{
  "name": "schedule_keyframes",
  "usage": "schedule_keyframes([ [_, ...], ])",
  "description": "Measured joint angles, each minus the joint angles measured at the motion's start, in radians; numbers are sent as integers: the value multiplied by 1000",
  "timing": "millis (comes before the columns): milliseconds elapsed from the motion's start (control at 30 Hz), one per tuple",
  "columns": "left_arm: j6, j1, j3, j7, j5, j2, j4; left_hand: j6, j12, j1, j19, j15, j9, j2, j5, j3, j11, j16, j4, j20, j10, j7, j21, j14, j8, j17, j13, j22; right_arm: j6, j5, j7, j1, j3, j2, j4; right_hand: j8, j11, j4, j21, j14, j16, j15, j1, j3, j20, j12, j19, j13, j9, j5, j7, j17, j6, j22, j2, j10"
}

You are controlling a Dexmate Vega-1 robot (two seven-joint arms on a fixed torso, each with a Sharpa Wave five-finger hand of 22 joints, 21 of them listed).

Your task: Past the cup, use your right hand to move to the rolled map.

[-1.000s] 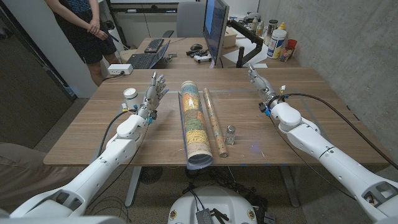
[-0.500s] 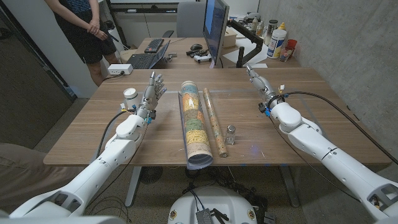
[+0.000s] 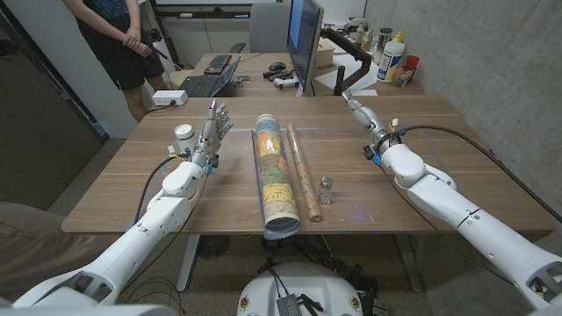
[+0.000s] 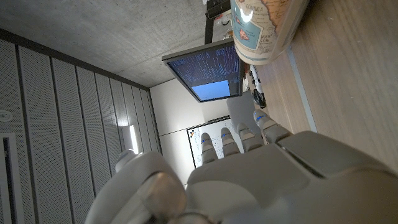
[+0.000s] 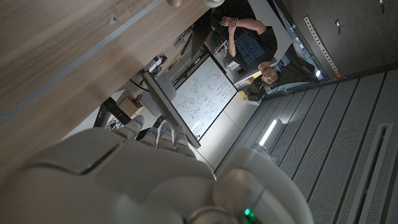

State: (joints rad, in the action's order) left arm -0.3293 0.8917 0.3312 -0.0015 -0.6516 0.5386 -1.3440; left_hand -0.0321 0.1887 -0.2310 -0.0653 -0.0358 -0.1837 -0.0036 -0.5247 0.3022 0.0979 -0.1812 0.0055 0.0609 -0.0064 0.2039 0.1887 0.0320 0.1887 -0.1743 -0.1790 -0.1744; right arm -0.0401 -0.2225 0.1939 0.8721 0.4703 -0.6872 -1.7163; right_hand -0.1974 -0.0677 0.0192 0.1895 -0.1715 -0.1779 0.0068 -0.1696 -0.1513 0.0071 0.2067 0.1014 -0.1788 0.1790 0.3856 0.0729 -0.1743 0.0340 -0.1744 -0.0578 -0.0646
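Light: even, bright indoor; soft shadows cast on surface (image 3: 219, 184).
Glare: monitor (image 4: 208, 74) not blown out.
Focus: near hand (image 5: 124, 180) blurred.

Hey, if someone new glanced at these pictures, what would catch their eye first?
Probably the big clear tube holding a colourful map, lying lengthwise at the middle of the wooden table, with a slimmer brown rolled map right beside it and a small glass shaker near that roll's close end. Next, the two white robot arms: the left hand stands raised beside a white cup, the right hand hangs over the table's far edge.
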Motion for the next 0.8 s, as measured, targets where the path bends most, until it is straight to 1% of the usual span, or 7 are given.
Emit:
schedule_keyframes([
  [100,-1,2,-2,3,2,2,-3,0,0,0,0,5,0,0,0,0,0,0,0,0,0,0,0,5,0,0,0,0,12,13,3,1,1,-6,-13,0,0,0,0,-4,0,-4,0,0,0,0,0,0,0,0,0,0,0,0,0,0],
  [200,-1,4,-3,7,4,4,-6,0,0,0,0,0,0,0,0,0,0,0,0,0,0,0,0,10,0,0,0,0,26,31,9,4,4,-14,-32,0,0,0,0,0,0,-11,-1,0,0,-2,0,0,0,8,0,0,0,0,1,0],
  [267,-1,5,-4,10,5,4,-8,0,0,0,0,0,0,0,0,0,-5,0,0,0,-6,0,0,10,0,0,0,0,34,40,12,7,6,-19,-47,0,4,-3,0,0,0,-11,-8,3,0,-4,0,0,0,8,0,0,0,0,2,-4],
  [400,-2,9,-5,17,7,5,-14,0,0,0,0,0,0,0,0,0,-5,0,0,0,-6,0,0,10,0,0,0,0,54,66,20,12,8,-29,-70,0,5,-4,0,0,0,-11,-10,4,0,-4,0,0,0,8,0,0,0,0,0,-5],
  [500,-2,12,-6,20,9,6,-18,0,0,0,0,0,0,0,0,0,-5,0,0,0,-6,0,0,10,0,0,0,0,68,85,26,16,9,-35,-89,0,5,-7,0,0,0,-11,-17,1,0,-4,0,0,0,8,-4,0,4,0,6,-5],
  [667,-2,15,-6,24,11,9,-23,0,0,0,0,0,0,0,0,4,-5,0,4,0,-6,0,0,10,0,0,0,0,89,113,33,21,14,-44,-114,0,5,-11,0,0,0,-11,-22,5,-4,-4,4,0,0,8,-5,0,5,0,1,-5],
  [800,-2,17,-6,26,12,9,-24,0,0,0,9,3,0,0,0,4,-5,0,4,-16,-6,0,0,16,0,0,0,0,99,127,36,23,18,-47,-129,0,5,-11,0,0,0,-11,-22,5,-4,-4,4,0,0,8,-5,0,5,0,1,-5],
])
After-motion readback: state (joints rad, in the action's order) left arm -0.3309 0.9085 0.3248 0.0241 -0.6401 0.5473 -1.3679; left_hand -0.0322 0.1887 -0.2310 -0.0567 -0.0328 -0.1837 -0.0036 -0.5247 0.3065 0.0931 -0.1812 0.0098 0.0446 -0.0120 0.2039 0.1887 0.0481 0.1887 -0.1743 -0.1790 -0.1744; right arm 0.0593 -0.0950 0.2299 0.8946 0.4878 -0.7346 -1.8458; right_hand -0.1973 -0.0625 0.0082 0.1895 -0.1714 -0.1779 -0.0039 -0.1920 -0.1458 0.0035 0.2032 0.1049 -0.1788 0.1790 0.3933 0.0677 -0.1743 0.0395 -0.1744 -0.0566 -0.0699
